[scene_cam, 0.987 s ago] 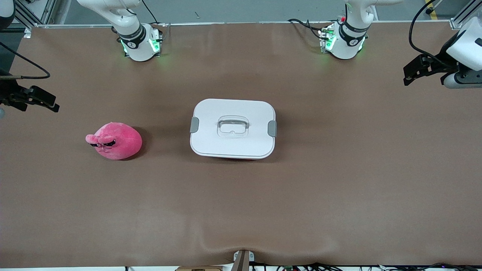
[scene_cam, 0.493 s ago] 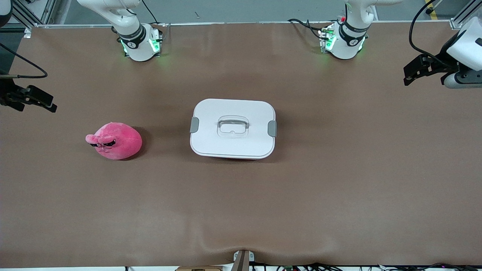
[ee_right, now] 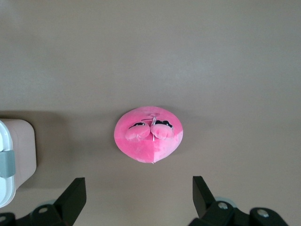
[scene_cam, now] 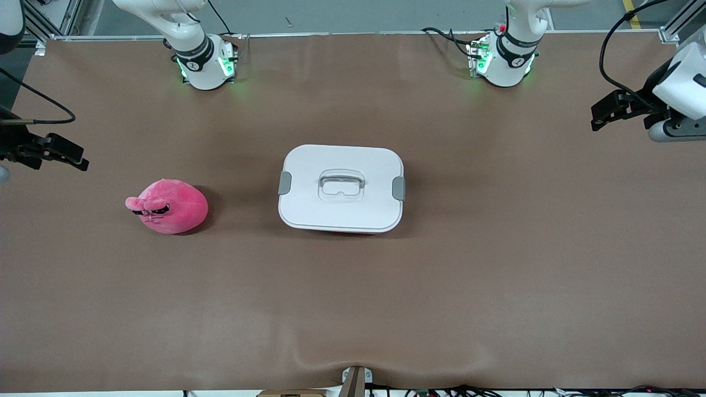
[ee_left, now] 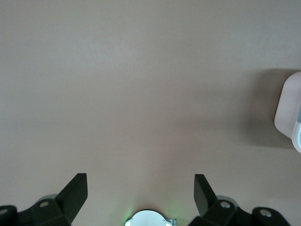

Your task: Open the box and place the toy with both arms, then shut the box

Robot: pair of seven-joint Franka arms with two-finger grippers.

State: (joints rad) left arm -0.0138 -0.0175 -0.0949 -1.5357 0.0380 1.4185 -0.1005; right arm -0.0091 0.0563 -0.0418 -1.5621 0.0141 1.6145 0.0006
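Note:
The box (scene_cam: 342, 187) sits mid-table with its white lid on and a grey clip (scene_cam: 284, 182) at each end; its corner also shows in the left wrist view (ee_left: 290, 115) and the right wrist view (ee_right: 16, 160). The pink toy (scene_cam: 168, 205) lies beside it toward the right arm's end of the table, and the right wrist view looks straight down on the toy (ee_right: 149, 134). My right gripper (scene_cam: 66, 154) (ee_right: 139, 190) hangs open over that end, high above the table. My left gripper (scene_cam: 604, 113) (ee_left: 140, 188) hangs open over bare table at the left arm's end.
Brown table covering (scene_cam: 353, 309) spreads around the box and toy. The two arm bases (scene_cam: 204, 60) (scene_cam: 504, 60) stand along the edge farthest from the front camera. Cables trail from both wrists.
Both grippers have shifted only slightly at the table's ends. The box and the toy have not moved.

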